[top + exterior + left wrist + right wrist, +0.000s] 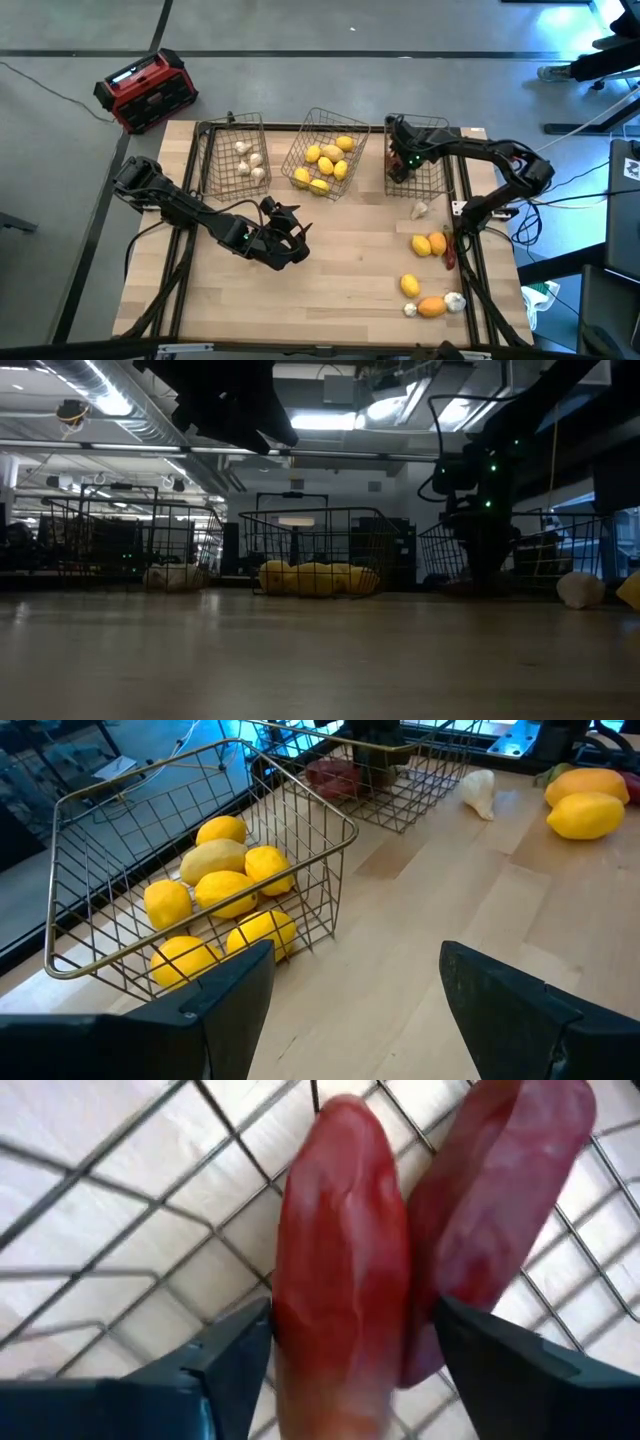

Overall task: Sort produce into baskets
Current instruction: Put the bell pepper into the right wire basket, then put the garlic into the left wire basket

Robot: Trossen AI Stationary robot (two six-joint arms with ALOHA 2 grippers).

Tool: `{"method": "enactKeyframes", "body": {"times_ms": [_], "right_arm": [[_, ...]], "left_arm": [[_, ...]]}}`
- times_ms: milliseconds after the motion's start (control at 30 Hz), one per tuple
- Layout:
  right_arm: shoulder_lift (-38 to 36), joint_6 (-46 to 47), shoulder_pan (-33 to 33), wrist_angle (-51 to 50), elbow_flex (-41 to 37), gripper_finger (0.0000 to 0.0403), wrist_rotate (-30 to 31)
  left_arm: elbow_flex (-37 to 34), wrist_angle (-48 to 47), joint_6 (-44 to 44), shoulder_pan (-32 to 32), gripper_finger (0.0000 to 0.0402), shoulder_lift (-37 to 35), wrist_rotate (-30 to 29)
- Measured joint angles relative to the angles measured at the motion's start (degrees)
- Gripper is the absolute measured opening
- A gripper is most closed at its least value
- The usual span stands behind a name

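While parked open-jawed at table centre, left gripper [287, 243]; at two o'clock inside right basket [428, 150], right gripper [399, 160], fingers parted beside two red pieces [340, 1260].

Looks like a robotics lab or industrial workshop. Exposed ducting [120, 410] and strip lights [330, 420] on an open ceiling in the low view. Bare grey concrete floor [300, 25] around a wooden table [340, 270] on a dark frame. Red-and-black box [147, 90] on the floor at 10 o'clock of the table, cable [45, 85] trailing off it. More gear and cabling at 3 o'clock.
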Motion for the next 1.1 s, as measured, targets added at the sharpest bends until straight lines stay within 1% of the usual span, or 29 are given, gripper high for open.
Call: {"method": "enactKeyframes", "body": {"times_ms": [133,400,533,633,800,933,1100], "right_arm": [[-3.0,-0.2,0.0,-3.9,2.7,0.0286,0.0],[-11.5,-0.2,0.0,-13.8,9.7,0.0280,-1.4],[-16.8,0.1,2.6,-15.4,10.3,0.0280,-2.1],[-20.6,0.7,6.2,-17.8,10.3,0.0279,-2.7],[-24.9,5.8,14.2,-22.5,10.3,0.0279,-2.7],[-27.4,10.6,21.9,-26.8,10.3,0.0279,-2.7],[-30.3,17.0,32.2,-27.4,10.3,0.0279,-2.7]], "left_arm": [[0.0,0.0,0.0,0.0,0.0281,0.0,0.0],[0.0,0.0,-0.2,0.0,0.0281,0.0,0.0],[0.0,0.0,-0.3,0.0,0.0281,0.0,0.0],[0.0,0.0,-0.3,0.0,0.0281,0.0,0.0],[0.0,0.0,-0.3,0.0,0.0281,0.0,0.0],[0.0,0.0,-0.6,0.0,0.0281,0.0,0.0],[0.0,0.0,-1.4,0.0,0.0281,0.0,0.0]]}}
